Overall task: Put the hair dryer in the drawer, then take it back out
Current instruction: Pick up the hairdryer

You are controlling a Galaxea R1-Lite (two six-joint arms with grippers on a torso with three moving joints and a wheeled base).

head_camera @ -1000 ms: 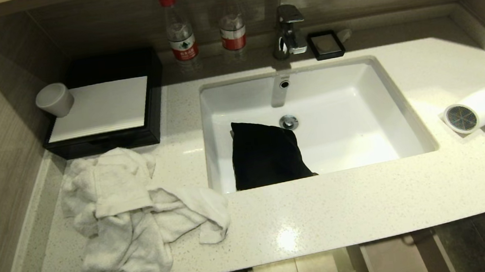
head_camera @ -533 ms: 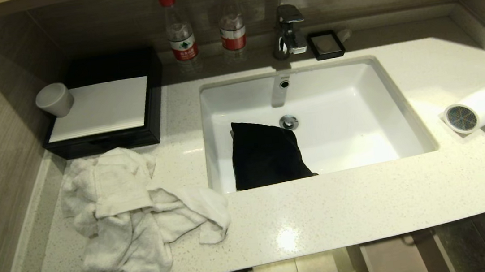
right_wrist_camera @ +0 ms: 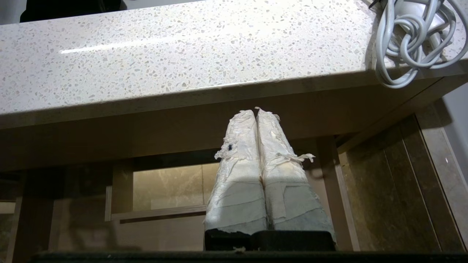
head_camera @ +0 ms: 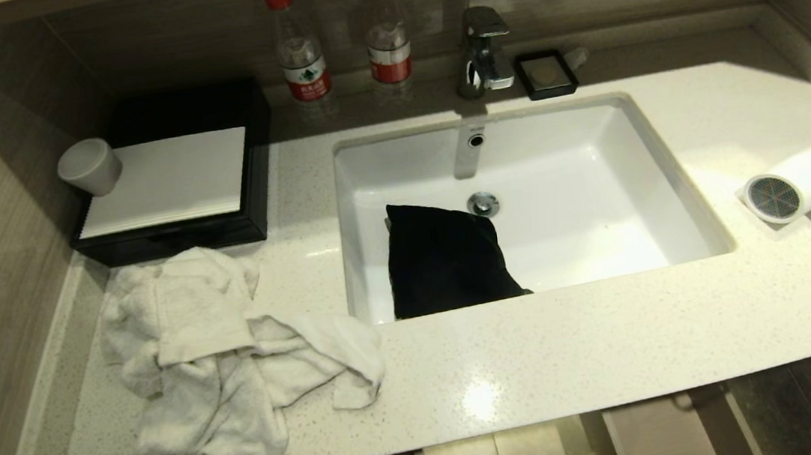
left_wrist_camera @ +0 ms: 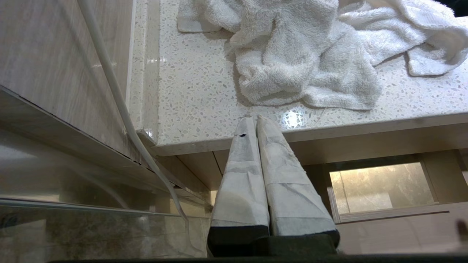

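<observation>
Where speckled stone countertop (head_camera: 613,341) ends, smooth white cylindrical hair dryer (head_camera: 807,179), coiled cord (right_wrist_camera: 406,44)

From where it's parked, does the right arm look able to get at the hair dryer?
Probably yes. The hair dryer lies in the open on the counter's right end, nothing on or against it. The right gripper sits shut below the counter edge, so it must rise first.

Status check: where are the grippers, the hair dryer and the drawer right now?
Left gripper and right gripper shut, empty, parked below the counter edge. Hair dryer lying on the counter, right of the sink. Drawer open below; nothing blocking.
</observation>
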